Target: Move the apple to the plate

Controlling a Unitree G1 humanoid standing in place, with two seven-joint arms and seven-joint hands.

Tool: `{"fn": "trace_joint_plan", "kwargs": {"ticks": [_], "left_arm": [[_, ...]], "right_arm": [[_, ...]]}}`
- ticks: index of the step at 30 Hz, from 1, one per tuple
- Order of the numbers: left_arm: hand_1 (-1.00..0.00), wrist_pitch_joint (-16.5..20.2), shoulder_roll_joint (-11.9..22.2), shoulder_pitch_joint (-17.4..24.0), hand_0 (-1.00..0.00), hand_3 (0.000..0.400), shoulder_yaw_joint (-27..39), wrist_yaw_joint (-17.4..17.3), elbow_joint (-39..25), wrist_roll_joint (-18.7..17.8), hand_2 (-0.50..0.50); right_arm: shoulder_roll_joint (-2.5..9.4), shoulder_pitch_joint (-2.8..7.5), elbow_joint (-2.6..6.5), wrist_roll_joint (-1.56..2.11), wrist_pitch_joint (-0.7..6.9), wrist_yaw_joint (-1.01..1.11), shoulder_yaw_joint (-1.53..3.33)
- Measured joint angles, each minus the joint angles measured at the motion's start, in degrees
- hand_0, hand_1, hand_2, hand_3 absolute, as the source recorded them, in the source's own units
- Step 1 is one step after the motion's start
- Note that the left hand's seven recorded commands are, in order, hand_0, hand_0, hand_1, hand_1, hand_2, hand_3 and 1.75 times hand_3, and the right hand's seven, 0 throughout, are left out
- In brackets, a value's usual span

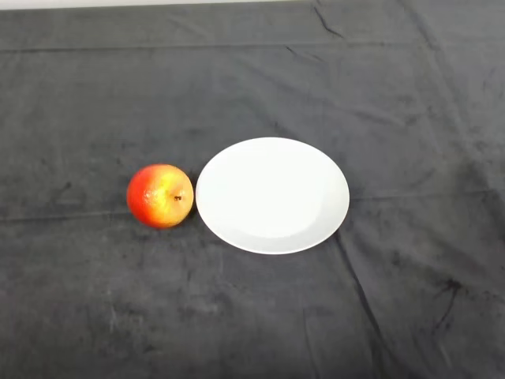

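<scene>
Head view, apple (160, 196) on its side, stem toward plate (272, 195)

The dark cloth (252, 316) runs past every edge but the top.

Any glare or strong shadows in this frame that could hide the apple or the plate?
Head view: even, soft lighting; the plate looks flat white with faint rim shading; the apple shows a mild yellow highlight; only thin shadows on the dark cloth.

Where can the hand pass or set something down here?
Bare cloth lies all around: nearer than the apple and plate, beyond them, and on either outer side. It is tight only where the apple nearly meets the plate's left rim.
</scene>
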Motion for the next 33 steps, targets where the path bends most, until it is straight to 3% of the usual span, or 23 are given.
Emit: {"fn": "trace_joint_plan", "kwargs": {"ticks": [10, 33], "left_arm": [[0.00, -0.02, -1.78, -1.45, 0.00, 0.000, -2.55, -3.48, 0.00, 2.17, 0.00], [0.00, -2.72, -6.53, -2.31, 0.00, 0.000, -13.76, -11.66, 0.00, 11.96, 0.00]], "right_arm": [[0.00, 0.00, 0.12, 0.00, 0.00, 0.00, 0.00], [-0.01, 0.00, 0.14, 0.00, 0.00, 0.00, 0.00]]}}
